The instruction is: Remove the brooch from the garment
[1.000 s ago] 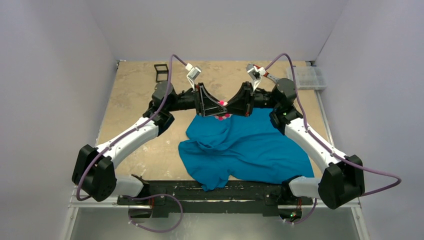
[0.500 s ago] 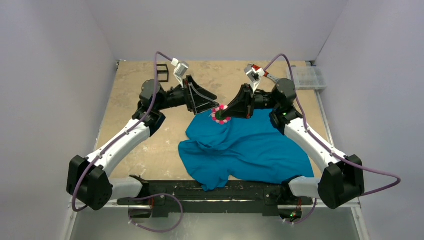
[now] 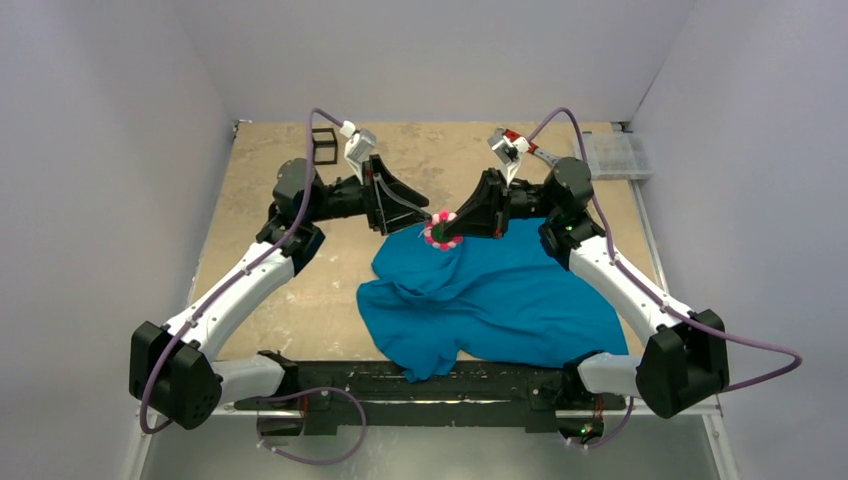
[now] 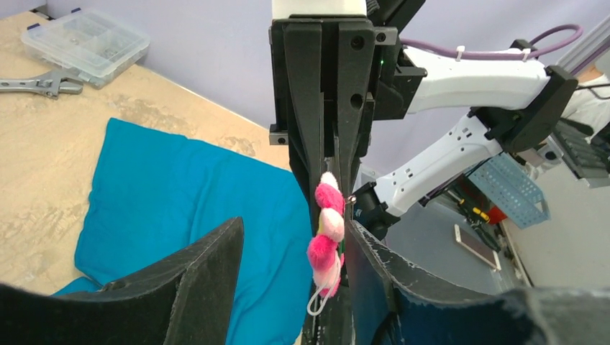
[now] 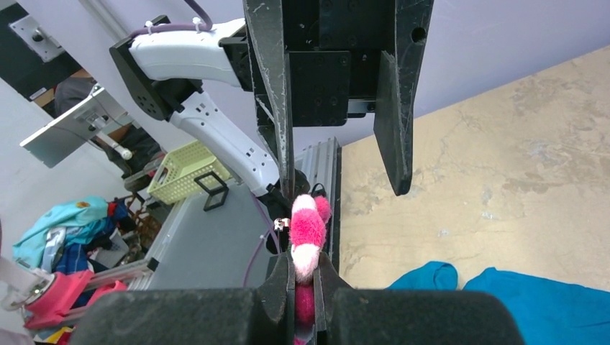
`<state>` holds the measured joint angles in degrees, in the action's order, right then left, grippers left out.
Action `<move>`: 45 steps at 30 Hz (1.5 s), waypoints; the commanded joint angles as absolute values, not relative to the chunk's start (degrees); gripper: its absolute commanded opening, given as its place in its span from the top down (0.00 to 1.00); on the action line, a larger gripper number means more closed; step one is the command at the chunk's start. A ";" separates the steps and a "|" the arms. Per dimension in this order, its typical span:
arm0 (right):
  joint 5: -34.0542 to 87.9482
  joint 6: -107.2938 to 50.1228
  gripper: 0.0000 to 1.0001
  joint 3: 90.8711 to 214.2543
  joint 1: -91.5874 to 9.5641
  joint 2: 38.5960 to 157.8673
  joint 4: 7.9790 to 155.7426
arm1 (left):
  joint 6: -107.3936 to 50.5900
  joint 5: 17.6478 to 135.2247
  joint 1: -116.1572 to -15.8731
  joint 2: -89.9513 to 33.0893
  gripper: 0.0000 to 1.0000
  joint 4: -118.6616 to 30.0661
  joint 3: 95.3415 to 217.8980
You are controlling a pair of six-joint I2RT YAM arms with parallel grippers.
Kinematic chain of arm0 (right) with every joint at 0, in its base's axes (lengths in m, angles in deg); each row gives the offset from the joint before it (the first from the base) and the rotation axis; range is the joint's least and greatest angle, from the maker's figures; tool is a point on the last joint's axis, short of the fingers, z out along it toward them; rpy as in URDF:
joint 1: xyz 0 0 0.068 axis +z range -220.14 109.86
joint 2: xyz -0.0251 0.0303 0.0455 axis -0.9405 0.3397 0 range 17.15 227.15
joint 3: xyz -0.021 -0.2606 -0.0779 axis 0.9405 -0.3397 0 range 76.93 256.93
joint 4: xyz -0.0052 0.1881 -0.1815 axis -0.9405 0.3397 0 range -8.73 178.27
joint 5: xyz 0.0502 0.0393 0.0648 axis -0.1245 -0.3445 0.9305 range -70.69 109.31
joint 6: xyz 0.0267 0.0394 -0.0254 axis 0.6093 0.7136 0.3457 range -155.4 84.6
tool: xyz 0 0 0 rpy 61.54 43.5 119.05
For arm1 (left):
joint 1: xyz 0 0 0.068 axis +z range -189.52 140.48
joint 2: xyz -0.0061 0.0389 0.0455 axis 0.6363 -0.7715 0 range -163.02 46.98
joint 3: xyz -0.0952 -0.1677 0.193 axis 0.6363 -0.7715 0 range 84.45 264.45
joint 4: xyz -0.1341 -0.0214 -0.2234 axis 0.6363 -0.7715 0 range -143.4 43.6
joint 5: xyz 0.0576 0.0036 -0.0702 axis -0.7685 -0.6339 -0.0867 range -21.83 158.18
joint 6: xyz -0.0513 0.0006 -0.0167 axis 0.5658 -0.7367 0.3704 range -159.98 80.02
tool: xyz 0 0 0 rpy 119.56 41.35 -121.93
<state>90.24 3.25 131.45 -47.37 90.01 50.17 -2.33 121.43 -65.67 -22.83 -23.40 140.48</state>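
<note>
Right gripper point(image 5: 303, 277) is pinching brooch point(image 5: 307, 231) tight, holding it just above shirt's point(image 3: 500, 290) 12 o'clock edge so it's looking clear of fabric. Left gripper point(image 4: 293, 233) is hovering at brooch's 9 o'clock, jaws wide, gripping nothing.

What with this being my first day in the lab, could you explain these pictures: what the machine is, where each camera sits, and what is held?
It is two robot arms bolted at the near edge of a table. One picture looks from above and behind; the other two come from cameras on each wrist. On the table lie a teal T-shirt, a wrench and a plastic box. The right arm's fingers are pinched shut on a pink flower brooch, held in the air. The left arm's fingers stand open close to it.
</note>
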 commanded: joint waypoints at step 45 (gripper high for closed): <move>90.50 -13.02 1.00 135.20 -46.54 88.17 67.63 | -42.54 126.23 -75.11 -20.25 0.57 -43.93 147.62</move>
